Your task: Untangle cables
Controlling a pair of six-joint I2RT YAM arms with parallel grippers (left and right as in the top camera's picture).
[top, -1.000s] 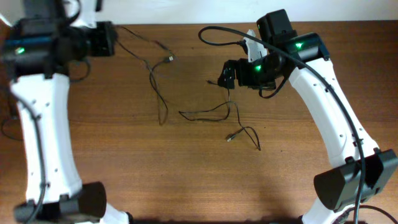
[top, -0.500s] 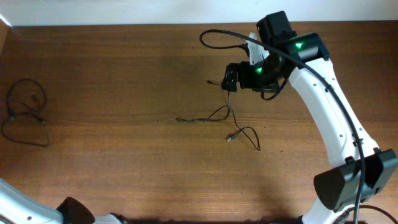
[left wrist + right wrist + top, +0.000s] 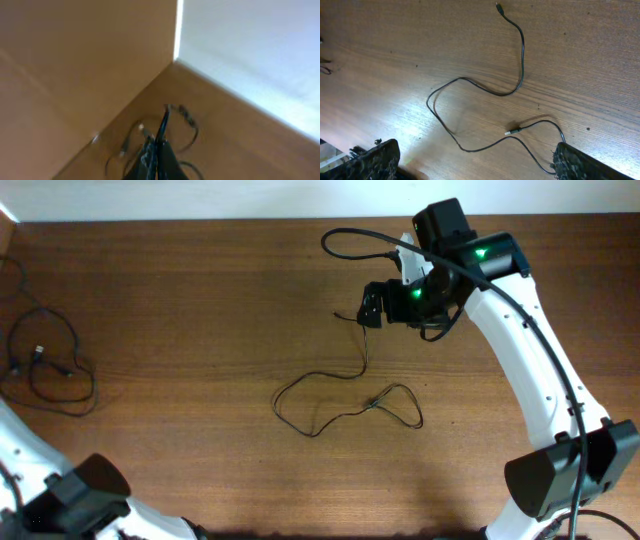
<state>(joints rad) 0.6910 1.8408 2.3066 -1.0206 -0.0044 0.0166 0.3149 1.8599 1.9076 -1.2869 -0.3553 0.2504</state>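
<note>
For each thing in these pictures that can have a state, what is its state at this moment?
Right claw: open, fingers wide apart, holding nothing.
Left claw: shut, fingers together.
Middle cable: lying slack on the table in open curves, not gripped.
Left cable: lying in loose loops near the table's left edge.

Thin black cable (image 3: 372,402) (image 3: 522,50), loose open loops, mid-table; second cable (image 3: 38,353) looped at left edge.
</note>
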